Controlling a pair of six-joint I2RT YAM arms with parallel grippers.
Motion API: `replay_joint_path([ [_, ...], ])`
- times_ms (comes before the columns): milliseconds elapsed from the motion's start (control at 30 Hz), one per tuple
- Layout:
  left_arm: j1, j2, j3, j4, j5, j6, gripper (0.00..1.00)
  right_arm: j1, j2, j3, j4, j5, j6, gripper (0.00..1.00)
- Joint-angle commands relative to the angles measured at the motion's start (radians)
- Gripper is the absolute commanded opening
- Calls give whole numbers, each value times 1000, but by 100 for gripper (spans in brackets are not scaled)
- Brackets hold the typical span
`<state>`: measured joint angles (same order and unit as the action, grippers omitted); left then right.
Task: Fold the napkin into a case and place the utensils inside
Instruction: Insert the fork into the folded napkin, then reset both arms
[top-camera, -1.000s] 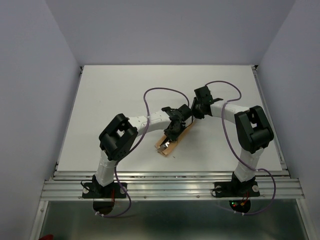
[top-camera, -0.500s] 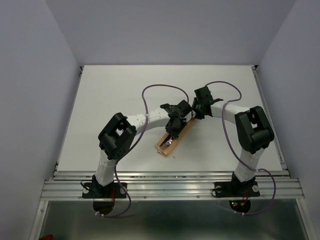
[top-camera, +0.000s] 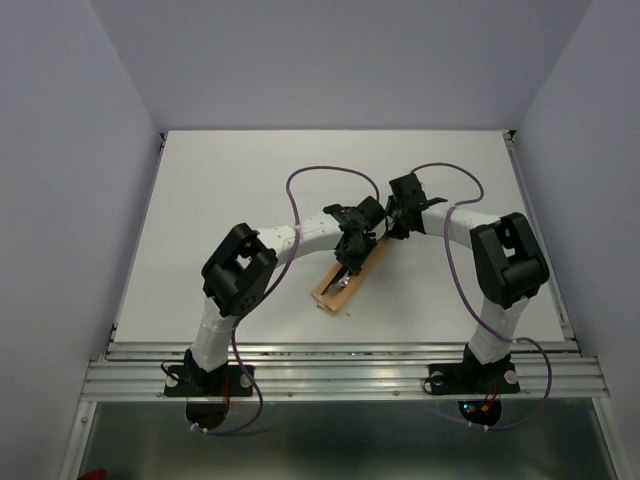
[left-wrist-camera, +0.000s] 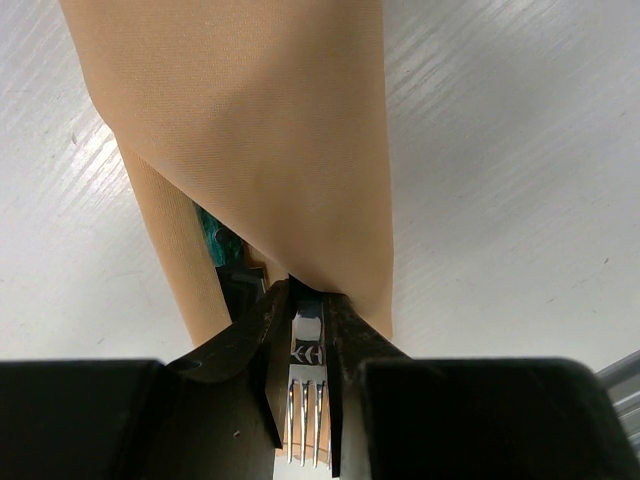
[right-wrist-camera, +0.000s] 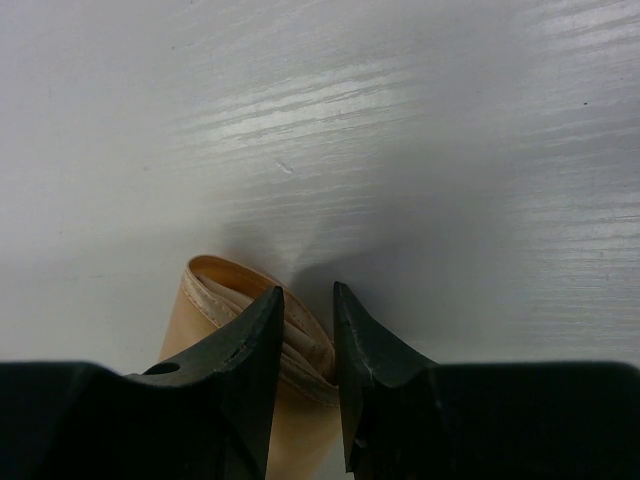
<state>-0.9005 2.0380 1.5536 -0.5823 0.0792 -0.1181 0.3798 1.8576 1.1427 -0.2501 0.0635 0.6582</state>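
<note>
- Left fingers (left-wrist-camera: 275, 330): drawn close, only a narrow slot between them, clenched on the fork (left-wrist-camera: 303, 430); silvery tines showing in that slot, pointing back toward the wrist camera.
- Tips of the left fingers right at the open mouth of the case (left-wrist-camera: 250, 130), touching the edge of its top flap.
- Just left of those tips, under the flap: a bit of dark green handle (left-wrist-camera: 208, 235) peeking out of the cloth.
- Right fingers (right-wrist-camera: 255, 330): also nearly together, pinching the folded end of the case; layered cloth edges visible in the gap and curling out to the left of it.
- From the top view: case (top-camera: 330, 293) lying flat on the white desk (top-camera: 220, 200) as a narrow peach-tan oblong, set diagonally, near end low and left, far end up and right.
- Left fingers over the middle of the case, right fingers at its far upper-right end, the two wrists close beside each other.
- Cloth smooth and taut along the top flap; the fork's neck and a black part of the utensils also to be made out.
</note>
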Motion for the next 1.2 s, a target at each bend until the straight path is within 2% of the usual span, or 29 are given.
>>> replay_joint_path([
  [0,5,-1,36,12,16,-11,23,-1,-20,-31,-32,-1,-6,33],
  [167,5,-18,17,13,7,-17,37,-1,-18,-31,-32,-2,-8,33],
  [300,5,-36,11,6,2,-20,42,-1,-23,-31,-32,-2,-8,33],
  [533,3,-91,4,-28,-25,-29,43,-1,-34,-35,-37,2,-6,33],
  [733,-12,-225,-64,-65,-48,-14,45,-1,-128,-29,-83,177,11,37],
  [800,-12,-289,-105,-71,-65,-14,47,-27,-181,-26,-103,245,12,45],
  [833,-12,-311,-118,-76,-68,-15,47,-27,-198,-20,-116,266,14,56],
  [900,-12,-369,-144,-77,-107,-23,47,-53,-230,-18,-129,335,15,67],
  [933,-11,-390,-168,-76,-114,-28,47,-53,-262,-15,-139,358,15,80],
  [1000,-6,-445,-190,-67,-128,-38,47,-53,-297,-21,-140,412,15,93],
  [1067,3,-482,-216,-56,-136,-52,47,-62,-334,-26,-141,444,14,100],
  [1167,21,-570,-237,-37,-171,-77,46,-62,-415,-40,-146,502,11,100],
])
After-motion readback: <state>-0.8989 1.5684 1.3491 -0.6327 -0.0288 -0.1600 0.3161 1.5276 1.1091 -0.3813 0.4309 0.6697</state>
